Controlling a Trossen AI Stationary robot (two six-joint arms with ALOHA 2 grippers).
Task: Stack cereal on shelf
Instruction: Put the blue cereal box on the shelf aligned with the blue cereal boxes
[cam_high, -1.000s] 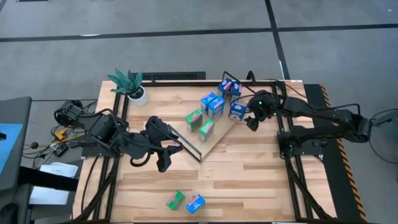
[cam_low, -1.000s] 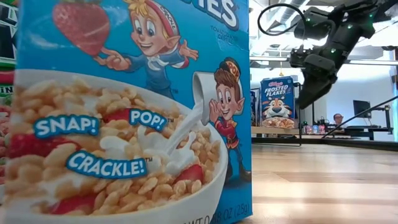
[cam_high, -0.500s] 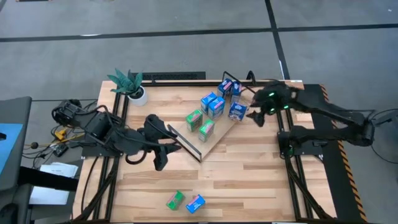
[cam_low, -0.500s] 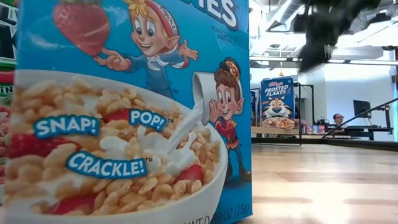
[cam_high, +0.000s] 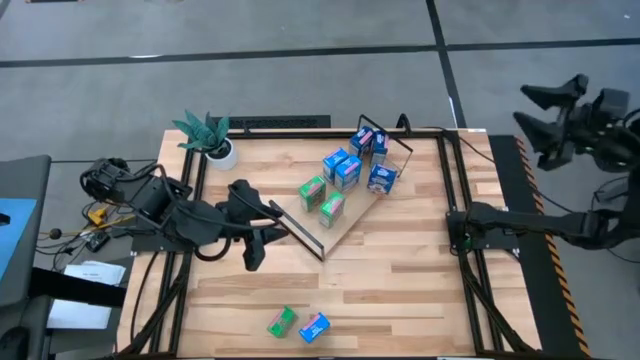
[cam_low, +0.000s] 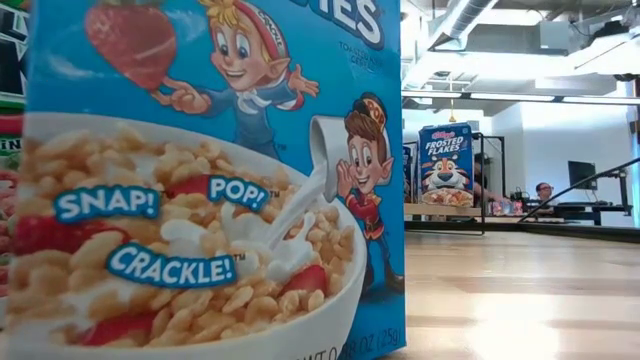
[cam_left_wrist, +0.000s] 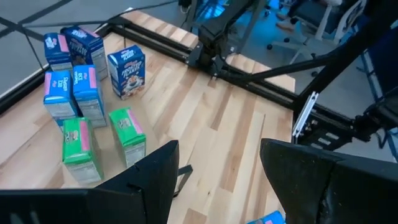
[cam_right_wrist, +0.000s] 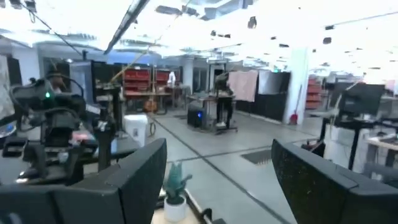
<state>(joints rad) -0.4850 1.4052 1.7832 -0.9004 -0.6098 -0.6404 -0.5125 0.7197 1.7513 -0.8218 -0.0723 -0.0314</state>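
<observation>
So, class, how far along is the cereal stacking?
Done: seven boxes stand on the shelf, five blue and two green.
In hand: nothing. The left gripper is open and empty by the shelf's near end. The right gripper is open beyond the table's right edge.
Left: a green box and a blue box lie near the table's front edge.

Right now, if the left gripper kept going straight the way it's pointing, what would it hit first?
Probably the shelf: the open left gripper hovers by its near end. The green cereal boxes come next in line, though its height over the board is unclear.
</observation>
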